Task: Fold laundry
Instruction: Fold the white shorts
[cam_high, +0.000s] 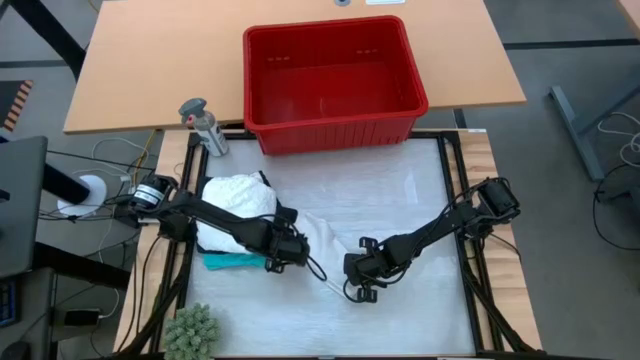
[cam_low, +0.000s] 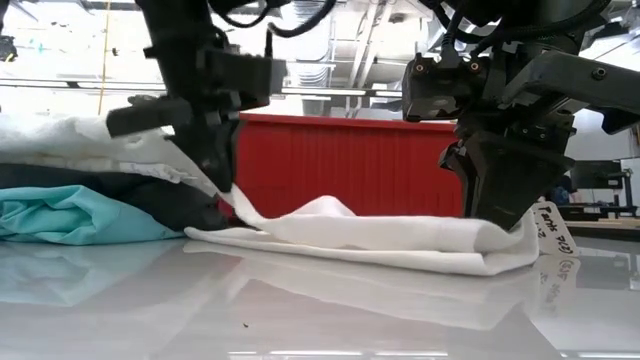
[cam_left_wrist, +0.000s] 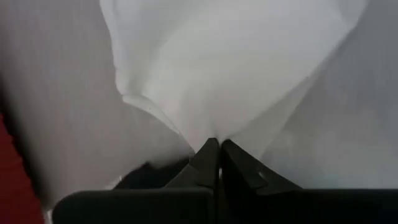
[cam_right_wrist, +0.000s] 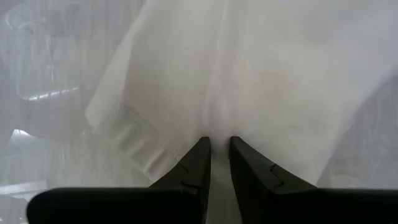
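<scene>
A white garment (cam_high: 322, 240) lies stretched low on the bench (cam_high: 400, 200), in the middle of the white working area, between the two arms. From table height it looks like a long, flat fold with one raised ridge near its left end.

The left hand (cam_high: 300, 252) is pinched together on one end of this white garment; in its wrist view the cloth gathers into a point exactly where the two dark fingers (cam_left_wrist: 205, 163) meet. The right hand (cam_high: 360, 285) is down at the other end of the same garment. Its fingers (cam_right_wrist: 198, 163) stand a little apart with the white cloth between them, so it is clamped on a thin fold of it.

Just beside the left arm a pile of other laundry rests on the bench: a bunched white piece (cam_high: 238, 200) on top, a black piece (cam_low: 150, 195) under it, and a teal piece (cam_high: 228, 262) at the bottom, its edge showing toward the near side.

Behind the working area stands a red basket (cam_high: 335, 118). A small green fuzzy plant (cam_high: 192, 330) sits at the near left corner, and a grey bottle-like thing (cam_high: 203, 125) stands left of the basket.
</scene>
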